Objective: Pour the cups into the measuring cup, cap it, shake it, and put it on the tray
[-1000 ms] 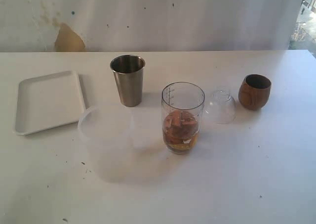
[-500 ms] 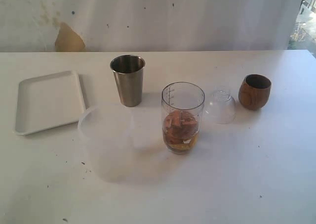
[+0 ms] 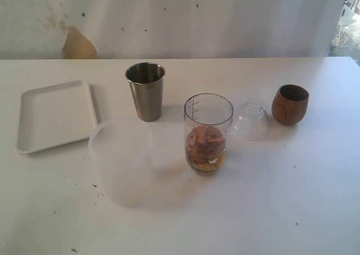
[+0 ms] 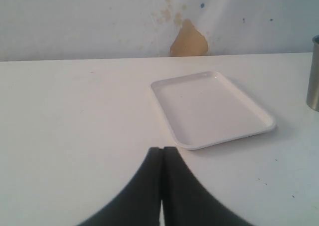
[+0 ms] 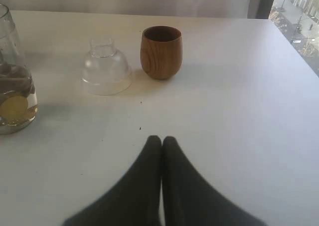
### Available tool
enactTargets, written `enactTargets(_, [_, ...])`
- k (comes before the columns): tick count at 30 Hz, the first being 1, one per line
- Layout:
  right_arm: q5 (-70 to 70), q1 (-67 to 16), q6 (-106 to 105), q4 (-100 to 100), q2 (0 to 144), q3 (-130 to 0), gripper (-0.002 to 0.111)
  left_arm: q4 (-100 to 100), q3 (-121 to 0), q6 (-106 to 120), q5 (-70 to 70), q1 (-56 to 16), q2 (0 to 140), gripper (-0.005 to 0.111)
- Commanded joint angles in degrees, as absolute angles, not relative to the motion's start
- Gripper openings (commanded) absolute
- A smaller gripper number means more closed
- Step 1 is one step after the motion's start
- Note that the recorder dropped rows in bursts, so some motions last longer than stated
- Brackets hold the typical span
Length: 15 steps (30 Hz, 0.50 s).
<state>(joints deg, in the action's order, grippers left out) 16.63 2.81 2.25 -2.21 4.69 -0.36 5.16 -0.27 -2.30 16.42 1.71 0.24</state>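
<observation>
On the far left of the table (image 3: 281,210) lies the white tray (image 3: 53,117), flat and bare, with its long side running away from the camera. The left tool (image 4: 162,151) hangs over the table short of the tray's near rim, its two dark fingers pressed together with nothing between them. Right of the tray a wide frosted plastic cup (image 3: 121,153) stands near the front, and behind it, toward the wall, stands the steel tumbler (image 3: 145,92) – upright, mouth open.

The measuring cup (image 3: 207,134) stands upright near the middle of the table, just right of the frosted cup, uncapped, its graduation marks on the side facing the tumbler. Brownish-orange pieces and a yellow slice fill its lower part. Just beside it on the right rests a clear dome-shaped cap (image 3: 251,121), wide end down. Next comes the wooden cup (image 3: 289,104), upright and a little apart from the cap; what it holds cannot be told. The right tool (image 5: 161,140) hovers above bare table in front of the cap and wooden cup – fingers closed flat against each other, gripping nothing.
</observation>
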Motion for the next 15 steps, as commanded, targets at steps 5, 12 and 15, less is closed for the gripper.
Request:
enactTargets(5, [16.7,2.8,2.4,-2.1,4.5,0.0,0.000,4.9,0.0,-2.3,16.1,1.7,0.0,0.000])
enactTargets(12, [16.6,2.8,0.9,-3.8,4.5,0.0,0.000,4.9,0.0,-2.3,16.1,1.7,0.0,0.000])
enactTargets(15, [16.0,2.8,-0.4,-6.4,4.5,0.0,0.000,4.9,0.0,-2.3,16.1,1.7,0.0,0.000])
